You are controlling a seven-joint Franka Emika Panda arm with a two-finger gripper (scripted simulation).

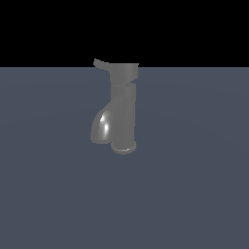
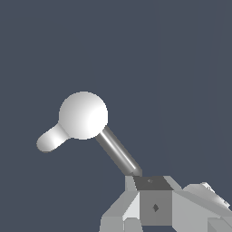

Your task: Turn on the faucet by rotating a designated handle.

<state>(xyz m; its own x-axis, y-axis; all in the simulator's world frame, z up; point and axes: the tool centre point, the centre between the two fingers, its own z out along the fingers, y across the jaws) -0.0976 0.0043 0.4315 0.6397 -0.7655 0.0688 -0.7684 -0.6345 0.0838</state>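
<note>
On the exterior view's left, the handle (image 1: 100,63) juts sideways from the top cap of the faucet (image 1: 124,104), which stands upright in the middle of the counter (image 1: 199,194). The pincer does not appear in this view. In the wrist view the pincer (image 2: 154,201) sits close to the end of a slim grey bar (image 2: 118,152), which I take to be the handle. Its blocky white-grey housing hides the jaws, so I cannot tell whether they stand wide or narrow.

The main risk I see is a slip. The lever is thin and smooth, so a push near its upturned tip could slide off before the cap turns. A push aimed too far in would press on the cap or the column and turn nothing. The bulging spout (image 1: 101,127) lies on the same side as the lever and could be caught by mistake.

The faucet looks like glossy dark grey metal with a bright highlight on the rounded spout. It has a cylindrical column and a flared round base (image 1: 124,146). The counter is flat, matte slate-blue.
</note>
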